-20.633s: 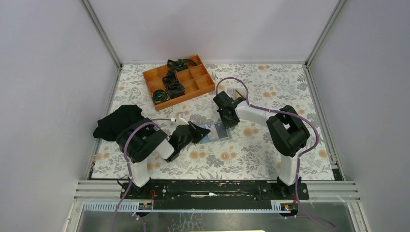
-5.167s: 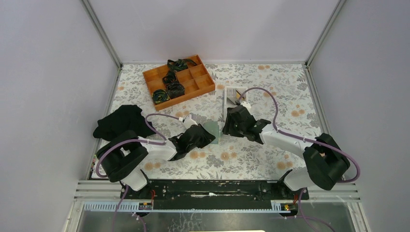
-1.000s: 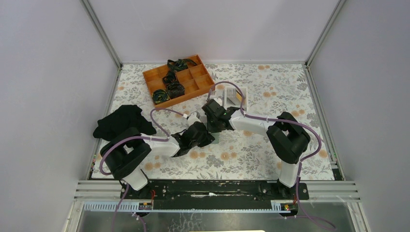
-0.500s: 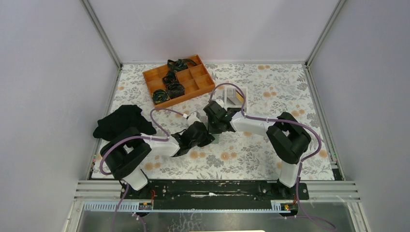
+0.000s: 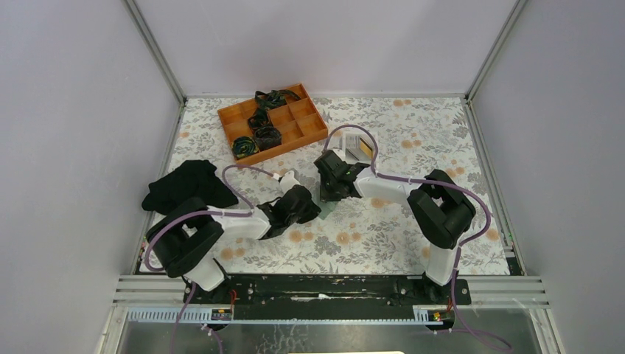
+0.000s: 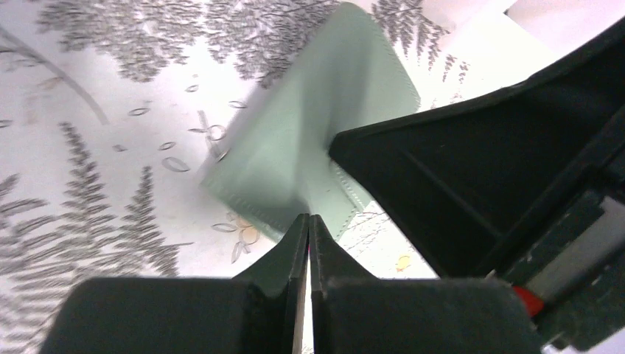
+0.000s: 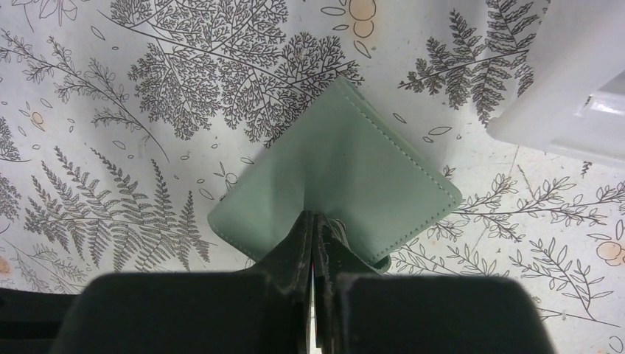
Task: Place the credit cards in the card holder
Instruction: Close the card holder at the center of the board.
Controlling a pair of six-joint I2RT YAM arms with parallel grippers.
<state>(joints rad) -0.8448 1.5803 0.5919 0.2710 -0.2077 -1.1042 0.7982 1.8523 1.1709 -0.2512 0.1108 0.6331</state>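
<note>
The sage-green card holder [image 7: 346, 173] lies on the floral cloth between my two grippers. It also shows in the left wrist view [image 6: 317, 140], and as a sliver in the top view [image 5: 324, 203]. My left gripper [image 6: 309, 219] is shut, its tips just over the holder's near edge. My right gripper [image 7: 317, 215] is shut, its tips pinching the opposite edge, with no card visible between the jaws. The right gripper's black body [image 6: 479, 177] fills the right of the left wrist view. The credit cards are not clearly visible.
A white tray [image 5: 361, 147] stands just behind the right gripper; its corner shows in the right wrist view [image 7: 567, 88]. An orange compartment box [image 5: 273, 124] with dark rolled items sits at the back left. A black cloth [image 5: 184, 184] lies at the left.
Over the last second both grippers stayed at the card holder. The right gripper shifted slightly to the right and back; the left arm barely moved.
</note>
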